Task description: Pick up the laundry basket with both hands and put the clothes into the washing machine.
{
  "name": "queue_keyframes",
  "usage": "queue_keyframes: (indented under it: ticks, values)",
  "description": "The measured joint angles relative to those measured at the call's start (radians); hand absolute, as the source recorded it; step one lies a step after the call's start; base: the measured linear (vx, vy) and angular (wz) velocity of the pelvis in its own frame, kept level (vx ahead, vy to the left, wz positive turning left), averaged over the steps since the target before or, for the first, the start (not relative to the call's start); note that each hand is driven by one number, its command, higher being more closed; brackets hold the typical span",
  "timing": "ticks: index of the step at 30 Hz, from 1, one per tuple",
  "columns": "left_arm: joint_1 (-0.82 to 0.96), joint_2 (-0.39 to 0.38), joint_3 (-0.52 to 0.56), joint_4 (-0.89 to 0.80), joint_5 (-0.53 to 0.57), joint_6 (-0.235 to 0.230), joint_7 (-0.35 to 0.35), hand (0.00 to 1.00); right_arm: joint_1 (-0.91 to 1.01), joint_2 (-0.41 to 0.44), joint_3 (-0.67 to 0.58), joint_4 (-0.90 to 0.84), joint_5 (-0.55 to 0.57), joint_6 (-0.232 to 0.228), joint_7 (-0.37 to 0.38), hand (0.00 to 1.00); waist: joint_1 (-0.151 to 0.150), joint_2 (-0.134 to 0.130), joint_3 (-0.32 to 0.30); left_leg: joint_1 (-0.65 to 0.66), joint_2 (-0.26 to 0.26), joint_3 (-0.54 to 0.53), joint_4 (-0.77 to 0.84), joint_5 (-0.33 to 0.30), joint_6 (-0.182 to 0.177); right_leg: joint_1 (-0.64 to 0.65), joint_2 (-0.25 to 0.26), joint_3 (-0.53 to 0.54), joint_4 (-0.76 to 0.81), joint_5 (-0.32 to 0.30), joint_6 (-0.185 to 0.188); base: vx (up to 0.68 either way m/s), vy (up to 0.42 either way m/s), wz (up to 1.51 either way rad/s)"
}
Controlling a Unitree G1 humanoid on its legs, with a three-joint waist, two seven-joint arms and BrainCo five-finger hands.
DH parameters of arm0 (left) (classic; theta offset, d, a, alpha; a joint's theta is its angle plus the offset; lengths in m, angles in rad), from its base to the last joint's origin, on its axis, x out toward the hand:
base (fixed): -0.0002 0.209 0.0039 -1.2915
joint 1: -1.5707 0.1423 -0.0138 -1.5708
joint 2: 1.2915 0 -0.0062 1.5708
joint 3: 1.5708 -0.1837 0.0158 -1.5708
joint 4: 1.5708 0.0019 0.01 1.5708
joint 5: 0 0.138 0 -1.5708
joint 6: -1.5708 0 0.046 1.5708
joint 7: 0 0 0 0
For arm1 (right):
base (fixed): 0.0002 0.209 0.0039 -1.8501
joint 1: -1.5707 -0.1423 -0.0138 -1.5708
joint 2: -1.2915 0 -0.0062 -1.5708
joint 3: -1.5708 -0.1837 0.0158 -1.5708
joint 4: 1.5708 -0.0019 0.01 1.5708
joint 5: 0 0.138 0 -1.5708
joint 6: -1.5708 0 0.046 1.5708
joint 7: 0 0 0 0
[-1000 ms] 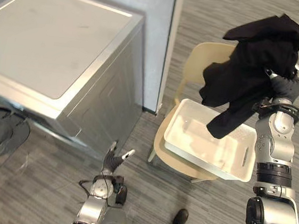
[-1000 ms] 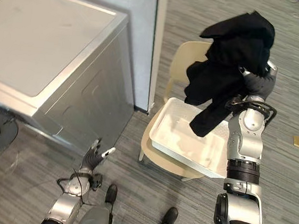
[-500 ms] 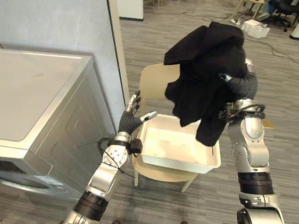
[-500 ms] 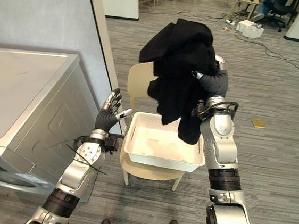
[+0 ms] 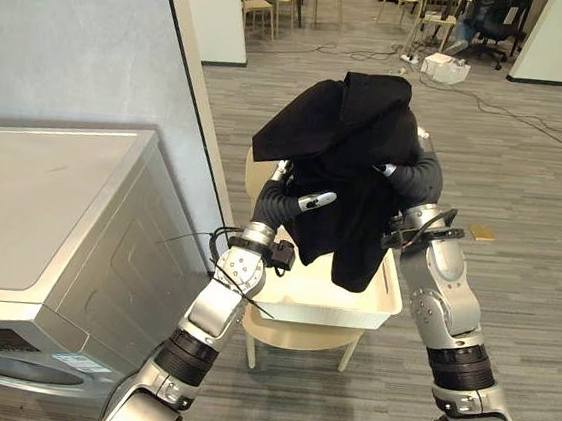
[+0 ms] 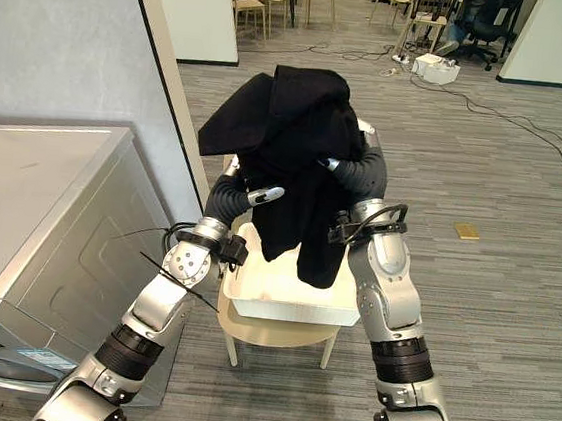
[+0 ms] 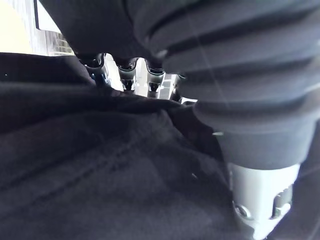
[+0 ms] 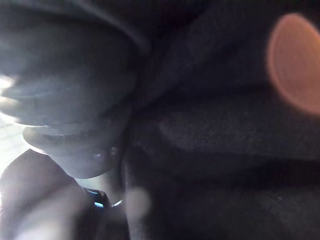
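A black garment (image 5: 353,143) hangs bunched above the white laundry basket (image 5: 320,313), which rests on a beige chair (image 5: 298,335). My right hand (image 5: 417,177) is raised on the cloth's right side and shut on it, with the cloth draped over it and hanging down. My left hand (image 5: 280,202) is pushed in under the garment's left edge, touching it. In the left wrist view the black cloth (image 7: 100,165) covers only part of that hand (image 7: 240,75). The basket looks empty inside. The silver washing machine (image 5: 41,195) stands to the left.
A grey partition wall (image 5: 78,38) rises behind the washer, its dark edge close to the chair. Open grey floor (image 5: 524,196) lies to the right, with a small yellow object (image 5: 480,232) on it. Chairs and boxes stand far back.
The camera has tilted up and turned toward the chair. My left hand rose from near the floor to the garment's left edge. My right hand still holds the cloth over the basket.
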Motion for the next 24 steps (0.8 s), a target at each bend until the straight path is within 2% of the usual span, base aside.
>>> queue_keyframes:
  ticks: [4, 10, 17, 18, 24]
  values:
    - [-0.057, -0.003, -0.030, -0.001, 0.000, 0.000, 0.000, 0.00, 0.026, 0.019, 0.013, -0.040, 0.009, -0.001, 0.018, 1.00, 0.000, 0.003, -0.004, -0.001, 0.000, -0.001, 0.000, -0.004, -0.005, 0.000, 0.000, 0.000, -0.002, -0.005, 0.005, -0.03, 0.001, 0.00]
    - [-0.107, -0.003, -0.053, -0.001, 0.000, 0.000, -0.001, 0.00, 0.035, 0.032, 0.040, -0.065, 0.020, -0.005, 0.019, 1.00, -0.026, 0.010, -0.009, -0.005, -0.001, -0.003, -0.001, -0.004, -0.005, -0.003, -0.001, -0.002, -0.002, -0.005, 0.005, 0.00, 0.000, 0.00]
    - [-0.169, -0.001, -0.084, -0.001, -0.051, 0.000, 0.000, 0.00, 0.035, 0.047, 0.050, -0.065, 0.048, -0.013, 0.018, 1.00, -0.027, 0.022, -0.017, -0.008, -0.001, -0.001, 0.000, -0.003, -0.003, -0.008, -0.001, -0.001, -0.002, -0.001, 0.001, 0.00, 0.000, 0.00]
    - [-0.176, -0.001, -0.084, 0.000, -0.058, 0.000, 0.000, 1.00, 0.035, 0.051, 0.050, -0.065, 0.050, -0.013, 0.018, 1.00, -0.029, 0.027, -0.020, -0.008, -0.001, -0.001, 0.000, -0.002, -0.002, -0.008, -0.001, -0.001, -0.002, -0.001, 0.001, 0.00, 0.000, 0.00]
    - [-0.197, -0.001, -0.116, 0.000, -0.087, -0.001, 0.002, 1.00, 0.043, 0.056, 0.056, -0.065, 0.059, -0.033, 0.015, 1.00, -0.039, 0.032, -0.024, -0.008, -0.001, -0.001, 0.001, -0.003, -0.001, -0.007, -0.001, -0.001, -0.002, -0.001, 0.001, 0.00, 0.000, 0.00]
